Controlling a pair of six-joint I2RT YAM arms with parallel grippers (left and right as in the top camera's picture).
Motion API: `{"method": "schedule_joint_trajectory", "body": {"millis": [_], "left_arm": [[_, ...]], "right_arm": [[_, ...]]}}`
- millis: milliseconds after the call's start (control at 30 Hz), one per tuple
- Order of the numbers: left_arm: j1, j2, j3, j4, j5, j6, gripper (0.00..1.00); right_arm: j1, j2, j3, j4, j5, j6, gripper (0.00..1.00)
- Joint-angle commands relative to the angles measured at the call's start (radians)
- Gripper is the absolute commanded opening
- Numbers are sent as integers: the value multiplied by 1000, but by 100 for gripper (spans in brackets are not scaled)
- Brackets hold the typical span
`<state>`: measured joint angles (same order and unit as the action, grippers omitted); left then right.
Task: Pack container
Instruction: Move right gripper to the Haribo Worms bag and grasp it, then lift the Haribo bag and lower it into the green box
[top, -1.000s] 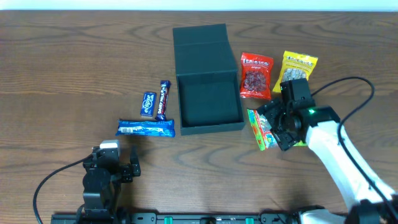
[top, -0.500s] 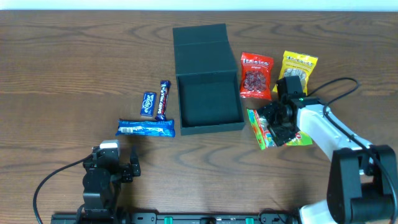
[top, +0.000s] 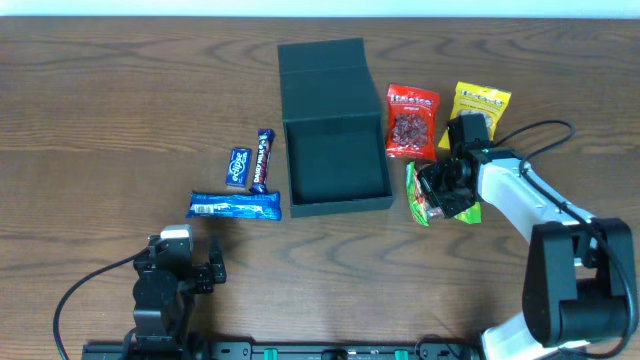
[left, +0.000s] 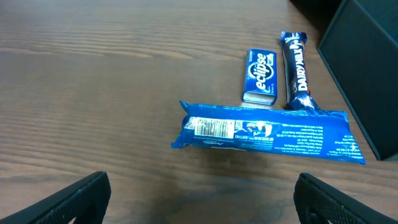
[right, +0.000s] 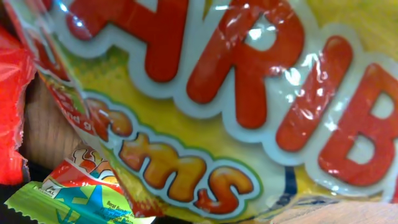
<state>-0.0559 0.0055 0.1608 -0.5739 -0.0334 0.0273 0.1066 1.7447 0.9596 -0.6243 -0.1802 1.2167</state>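
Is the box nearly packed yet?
Not yet. Done: the container stands open but empty. In hand: the right claw pinches the Haribo packet. To do: it, the red packet, yellow packet, blue bar, Eclipse pack and Dairy Milk bar.

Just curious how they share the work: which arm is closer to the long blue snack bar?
Left. The left gripper is open just short of the long blue bar, facing it; the right gripper is beyond the container, shut on a gummy packet.
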Motion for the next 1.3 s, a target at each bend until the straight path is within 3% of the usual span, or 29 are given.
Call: {"method": "schedule_joint_trajectory", "body": {"millis": [0, 167, 367, 667, 833, 1033, 1267], "left_arm": [[-3, -1, -11, 3, -10, 11, 95], [-3, -1, -11, 3, -10, 11, 95], [-3, -1, -11, 3, -10, 11, 95], [-3, -1, -11, 3, -10, 11, 95], [-3, -1, -11, 3, -10, 11, 95], [-3, -1, -11, 3, -10, 11, 95], [-3, -1, -11, 3, -10, 11, 95]], "right_arm": [[1, 60, -39, -51, 13, -7, 1], [2, 27, -36, -146, 7, -19, 1], [2, -148, 1, -226, 27, -176, 1], [74, -430, 175, -266, -4, -565, 1], [214, -473, 245, -239, -12, -804, 2], [489, -473, 246, -75, -10, -1190, 2], [634, -409, 246, 48, 133, -1378, 1]]}}
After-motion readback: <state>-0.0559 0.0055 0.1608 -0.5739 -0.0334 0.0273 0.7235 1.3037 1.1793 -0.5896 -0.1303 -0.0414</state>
